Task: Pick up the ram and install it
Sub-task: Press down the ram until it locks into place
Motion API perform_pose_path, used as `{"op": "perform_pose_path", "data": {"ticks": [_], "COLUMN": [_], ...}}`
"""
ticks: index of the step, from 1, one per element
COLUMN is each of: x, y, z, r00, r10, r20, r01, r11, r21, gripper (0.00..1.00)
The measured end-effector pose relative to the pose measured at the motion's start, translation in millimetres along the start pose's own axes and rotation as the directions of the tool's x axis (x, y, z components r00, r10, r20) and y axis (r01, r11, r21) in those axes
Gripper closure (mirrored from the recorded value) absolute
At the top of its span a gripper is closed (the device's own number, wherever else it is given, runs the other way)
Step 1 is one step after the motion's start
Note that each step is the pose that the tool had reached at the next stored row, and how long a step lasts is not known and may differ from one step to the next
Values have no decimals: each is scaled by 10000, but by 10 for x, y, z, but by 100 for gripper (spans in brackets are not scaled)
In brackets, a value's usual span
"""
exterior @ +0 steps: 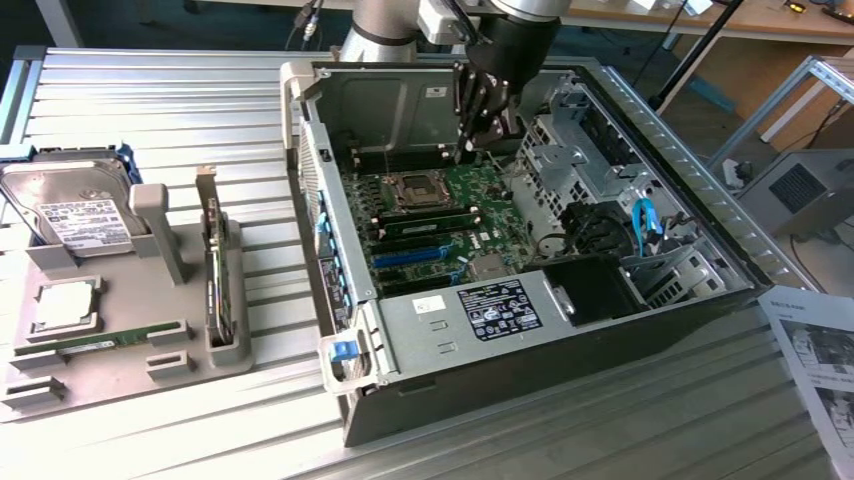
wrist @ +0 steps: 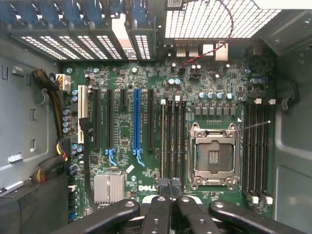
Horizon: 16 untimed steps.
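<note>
The ram (exterior: 100, 341), a long thin green stick, lies flat in a slot of the grey holder tray (exterior: 120, 385) at the exterior view's left, far from the arm. My gripper (exterior: 471, 140) hangs inside the open computer case (exterior: 441, 370), over the back part of the green motherboard (exterior: 461, 190). In the wrist view the gripper (wrist: 169, 185) is shut, its black fingers pressed together with nothing visible between them. It hovers above the near ends of the black memory slots (wrist: 173, 141), beside the open processor socket (wrist: 213, 156).
The tray also holds a hard drive (exterior: 74, 210), a square silver processor chip (exterior: 64, 305) and an upright expansion card (exterior: 214, 270). Drive cages and cables (exterior: 601, 220) crowd the case on the exterior view's right. Printed sheets (exterior: 817, 350) lie on the ribbed metal table.
</note>
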<state>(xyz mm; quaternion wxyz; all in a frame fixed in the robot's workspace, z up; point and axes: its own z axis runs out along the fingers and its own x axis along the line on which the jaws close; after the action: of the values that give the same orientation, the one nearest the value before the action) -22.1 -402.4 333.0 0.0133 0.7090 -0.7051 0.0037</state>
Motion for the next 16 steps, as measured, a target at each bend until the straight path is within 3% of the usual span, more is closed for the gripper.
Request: {"op": "perform_pose_path", "data": {"ticks": [16], "x": [0], "y": [0], "z": [0], "r00": [10000], "r10": [-1], "r20": [1], "r01": [1], "r11": [10000], "r21": [0], "gripper": [89]}}
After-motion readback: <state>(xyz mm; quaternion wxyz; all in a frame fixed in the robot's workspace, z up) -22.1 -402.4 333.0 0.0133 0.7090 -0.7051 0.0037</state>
